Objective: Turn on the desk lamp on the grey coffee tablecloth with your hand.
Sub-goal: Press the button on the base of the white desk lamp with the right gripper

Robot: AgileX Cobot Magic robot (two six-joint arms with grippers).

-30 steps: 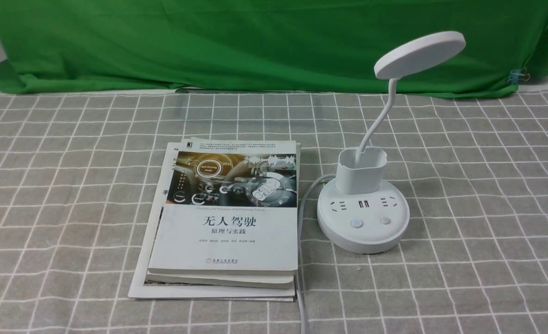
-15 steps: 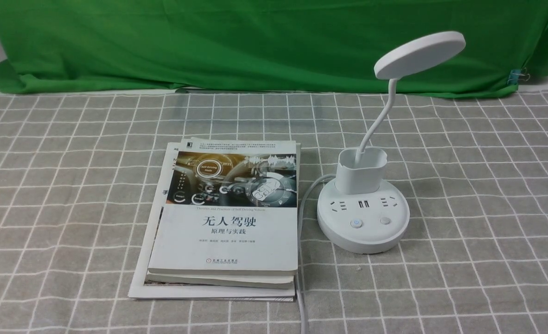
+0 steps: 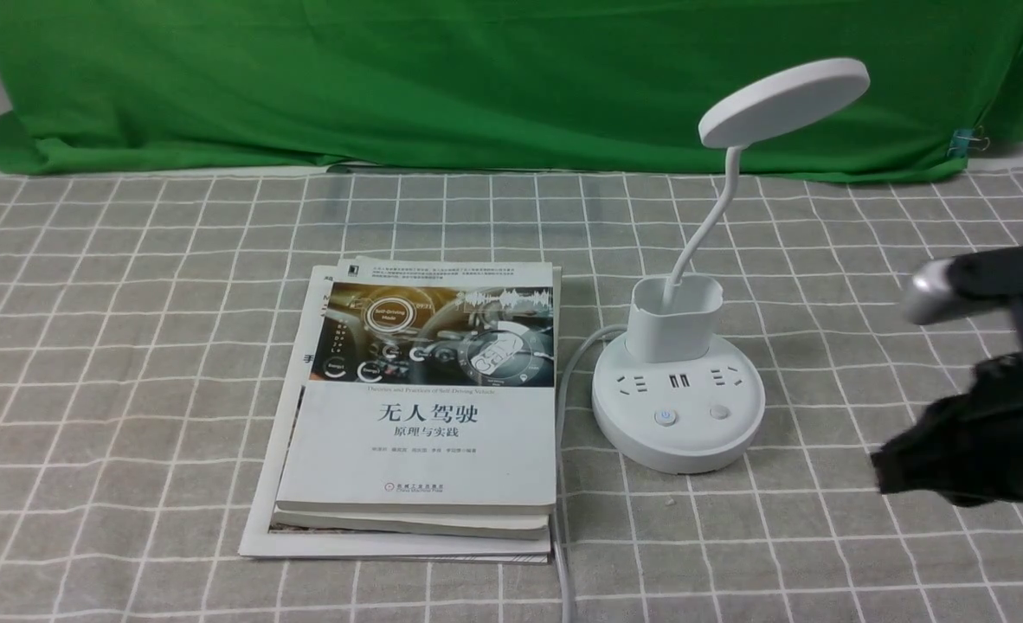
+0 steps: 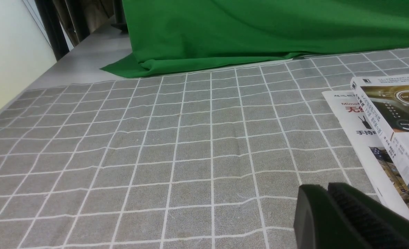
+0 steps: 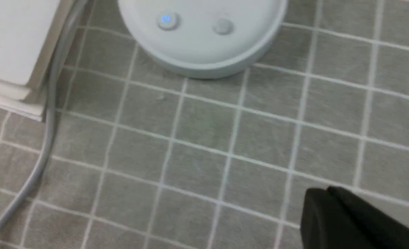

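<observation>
The white desk lamp (image 3: 678, 407) stands on the grey coffee tablecloth (image 3: 131, 346), right of centre, with its disc head (image 3: 784, 101) raised and unlit. Its base has two buttons: the left one (image 3: 665, 416) shows a blue mark, the right one (image 3: 719, 412) is plain. My right hand (image 3: 888, 472), black with a silver-grey piece on top, is shut and empty, low over the cloth to the right of the base. In the right wrist view its tip (image 5: 324, 195) is apart from the lamp base (image 5: 204, 48). My left gripper (image 4: 325, 190) is shut over bare cloth.
A stack of books (image 3: 421, 407) lies left of the lamp, also in the left wrist view (image 4: 391, 124). The lamp's grey cord (image 3: 561, 484) runs between books and base toward the front edge. A green cloth (image 3: 477, 78) hangs at the back.
My right hand has come into the front view from the right edge, moving left toward the lamp base. The lamp and books have not moved.
</observation>
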